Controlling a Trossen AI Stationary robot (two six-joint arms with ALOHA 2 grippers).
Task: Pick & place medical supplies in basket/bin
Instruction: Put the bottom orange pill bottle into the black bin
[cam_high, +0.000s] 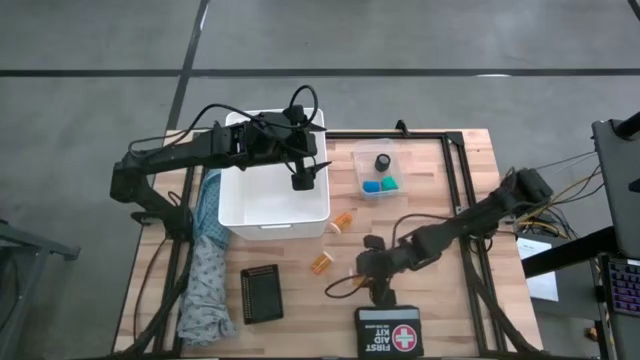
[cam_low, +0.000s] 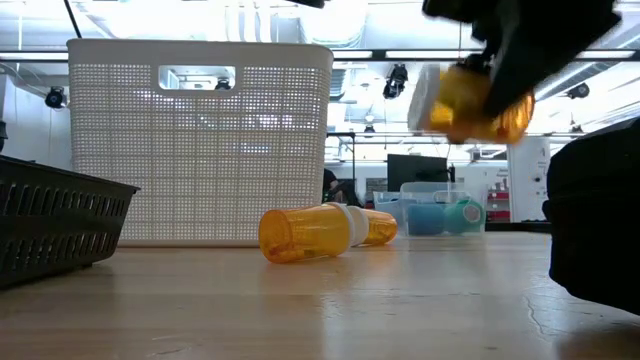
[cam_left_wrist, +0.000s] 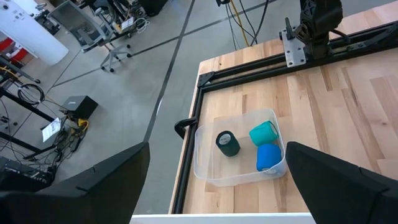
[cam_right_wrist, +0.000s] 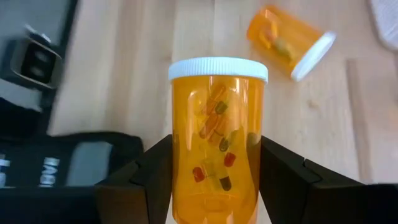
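Right gripper (cam_right_wrist: 214, 180) pinching smooth orange bottle (cam_right_wrist: 216, 140) at frame centre — long axis between fingers, white ribbed cap leading. Left gripper (cam_high: 303, 181) hanging spread over basket (cam_high: 270, 215).

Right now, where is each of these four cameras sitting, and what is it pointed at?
High: overhead, straight down on the white basket and both arms.
Low: table height, facing basket and lying pill bottles.
Left wrist: over the basket, past its open fingers, at the clear tub.
Right wrist: on its held pill bottle, seen lifted in the low view.
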